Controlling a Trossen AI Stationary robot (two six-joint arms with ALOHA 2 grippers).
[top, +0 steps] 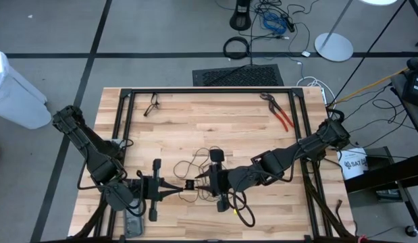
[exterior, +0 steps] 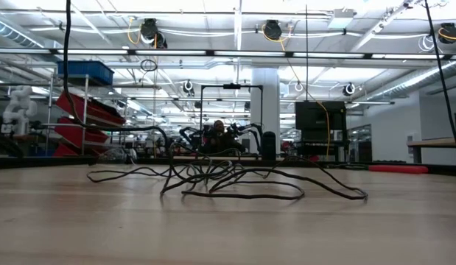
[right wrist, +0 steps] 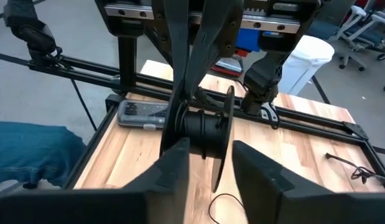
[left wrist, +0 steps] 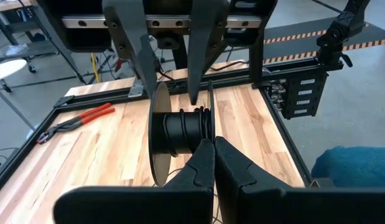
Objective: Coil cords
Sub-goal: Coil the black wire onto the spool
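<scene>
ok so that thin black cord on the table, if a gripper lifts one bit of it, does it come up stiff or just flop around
Probably floppy: the thin black cord lies in loose, irregular loops across the table, so a lifted stretch would likely sag and drag the rest. It looks light. The strands cross one another, so it may snag or tangle when pulled.

High cam overhead, low cam table-level, wrist cams face each other, sharing spool.

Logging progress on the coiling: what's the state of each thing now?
Spool: partly wound, gripped at one flange.
Cord: mostly loose loops on the table.
Left gripper: jaws shut on the spool.
Right gripper: jaws open, straddling the spool.
Pliers: lying untouched on the table.
</scene>
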